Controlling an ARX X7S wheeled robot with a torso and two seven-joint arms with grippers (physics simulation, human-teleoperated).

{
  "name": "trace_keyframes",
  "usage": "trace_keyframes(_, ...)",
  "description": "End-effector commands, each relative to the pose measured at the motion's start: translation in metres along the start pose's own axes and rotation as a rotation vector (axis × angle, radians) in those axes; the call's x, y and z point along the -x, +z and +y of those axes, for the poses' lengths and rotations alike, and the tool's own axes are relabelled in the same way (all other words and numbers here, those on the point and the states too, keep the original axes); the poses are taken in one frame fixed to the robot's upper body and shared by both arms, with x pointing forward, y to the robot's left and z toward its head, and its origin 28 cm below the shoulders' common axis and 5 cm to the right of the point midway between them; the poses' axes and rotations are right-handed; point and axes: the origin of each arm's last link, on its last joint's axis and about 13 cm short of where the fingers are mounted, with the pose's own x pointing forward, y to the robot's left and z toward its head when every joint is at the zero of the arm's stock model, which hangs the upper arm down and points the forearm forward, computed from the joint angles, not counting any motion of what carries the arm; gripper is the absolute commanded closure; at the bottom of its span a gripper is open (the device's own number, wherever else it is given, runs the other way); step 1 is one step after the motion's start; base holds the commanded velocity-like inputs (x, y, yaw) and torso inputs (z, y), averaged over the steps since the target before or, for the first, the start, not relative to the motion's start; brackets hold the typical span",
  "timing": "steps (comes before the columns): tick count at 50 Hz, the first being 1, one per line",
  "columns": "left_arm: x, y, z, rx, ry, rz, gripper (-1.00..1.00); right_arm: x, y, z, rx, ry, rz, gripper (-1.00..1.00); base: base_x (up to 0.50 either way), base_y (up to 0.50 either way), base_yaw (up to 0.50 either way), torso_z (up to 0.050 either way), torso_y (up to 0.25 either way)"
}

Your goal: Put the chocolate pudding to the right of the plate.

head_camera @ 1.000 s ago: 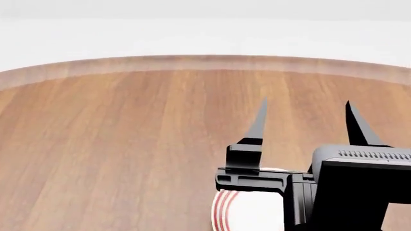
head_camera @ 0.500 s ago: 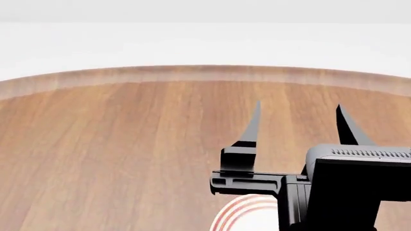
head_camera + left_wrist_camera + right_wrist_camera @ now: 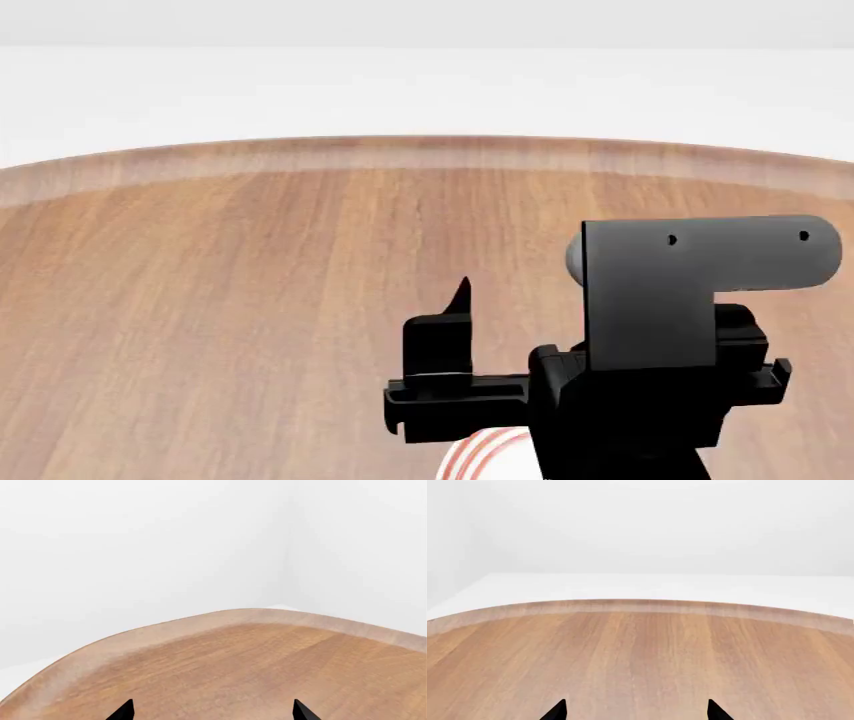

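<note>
Right end effector [image 3: 587,390]: raised over the tabletop [image 3: 240,300], released and empty, fingertips seen well apart in its wrist view; apparently carried clear for a search. Left end effector [image 3: 212,714]: released, nothing gripped, shown only by its own wrist camera. Plate [image 3: 481,458]: red-ringed rim glimpsed beneath the right arm, head view only. Chocolate pudding: recorded in no view; location cannot be told.

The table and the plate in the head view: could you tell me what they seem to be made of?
The table looks like matte wood: brown streaked grain, paler rim, no glare. The plate, mostly hidden behind the right gripper, shows smooth white with red rings, possibly ceramic; too little shows to be sure.
</note>
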Motion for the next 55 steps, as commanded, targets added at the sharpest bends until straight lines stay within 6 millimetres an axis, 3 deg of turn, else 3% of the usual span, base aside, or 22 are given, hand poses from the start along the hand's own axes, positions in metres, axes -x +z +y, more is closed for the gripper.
trace_keyframes(1,0.0,0.0,0.0,0.002,0.001,0.001,-1.0,0.007,0.02,-0.002,0.044,0.09,0.302,-1.0,0.0,0.0,0.0,0.0,0.0)
trace_keyframes(11,0.0,0.0,0.0,0.001,0.001,0.001,-1.0,-0.008,0.007,0.003,0.264,0.132,0.363,-1.0,0.0,0.0,0.0,0.0,0.0)
trace_keyframes(31,0.0,0.0,0.0,0.002,0.003,0.002,-1.0,0.006,-0.003,0.022,0.503,0.441,0.327,-1.0,0.0,0.0,0.0,0.0,0.0)
trace_keyframes(37,0.0,0.0,0.0,0.002,0.003,0.002,-1.0,0.008,-0.002,0.023,0.447,0.516,0.271,-1.0,0.0,0.0,0.0,0.0,0.0)
trace_keyframes(55,0.0,0.0,0.0,0.002,0.004,0.003,-1.0,0.008,-0.013,0.025,0.308,0.627,0.395,-1.0,0.0,0.0,0.0,0.0,0.0)
